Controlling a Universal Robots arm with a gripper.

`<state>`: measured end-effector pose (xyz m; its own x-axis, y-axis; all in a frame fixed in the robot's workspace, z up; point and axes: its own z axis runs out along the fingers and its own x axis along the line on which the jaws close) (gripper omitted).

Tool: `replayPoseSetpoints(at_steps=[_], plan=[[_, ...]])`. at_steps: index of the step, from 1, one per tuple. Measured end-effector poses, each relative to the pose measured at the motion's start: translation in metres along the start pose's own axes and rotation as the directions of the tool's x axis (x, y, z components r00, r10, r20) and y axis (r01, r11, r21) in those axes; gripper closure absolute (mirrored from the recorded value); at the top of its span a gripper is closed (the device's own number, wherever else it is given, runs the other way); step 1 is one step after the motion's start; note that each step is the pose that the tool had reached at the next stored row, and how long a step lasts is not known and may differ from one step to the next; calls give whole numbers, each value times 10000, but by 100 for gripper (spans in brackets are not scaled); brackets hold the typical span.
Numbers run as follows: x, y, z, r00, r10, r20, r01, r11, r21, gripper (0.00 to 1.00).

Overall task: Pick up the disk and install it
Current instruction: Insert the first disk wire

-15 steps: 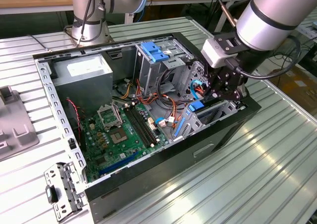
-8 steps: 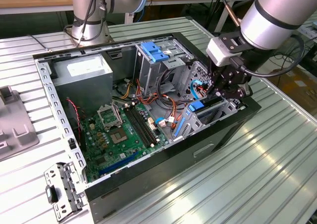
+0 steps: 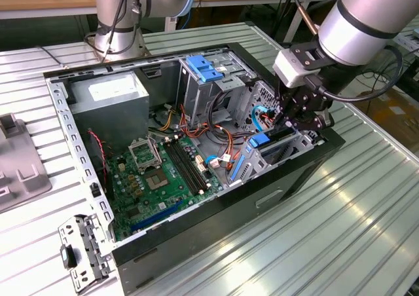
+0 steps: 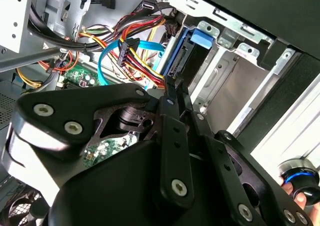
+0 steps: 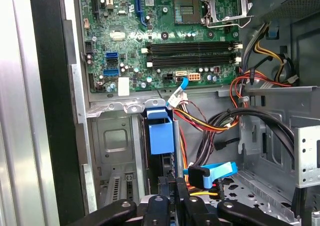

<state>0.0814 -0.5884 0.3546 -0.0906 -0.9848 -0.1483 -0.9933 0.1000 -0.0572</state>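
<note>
The disk stands on edge in the metal drive bay at the front corner of the open computer case, on the exterior view's right. Its blue side rail faces the first wrist camera, and the dark body runs down between my fingers. In the second wrist view the disk sits partly inside the bay, among blue and red cables. My gripper hangs just above the bay. Its black fingers are closed against the disk's thin edge, and the gripper grips the disk's near end.
The case lies open on a ribbed metal table. It holds the green motherboard, a grey power-supply box, a blue latch handle and bundled cables right beside the bay. A loose metal bracket lies near the table's front.
</note>
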Motion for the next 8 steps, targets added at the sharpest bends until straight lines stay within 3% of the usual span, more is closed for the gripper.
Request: replayPoseSetpoints(at_steps=[8], plan=[[-9,-97,9,10000,0,-2,0,10000,0,83]])
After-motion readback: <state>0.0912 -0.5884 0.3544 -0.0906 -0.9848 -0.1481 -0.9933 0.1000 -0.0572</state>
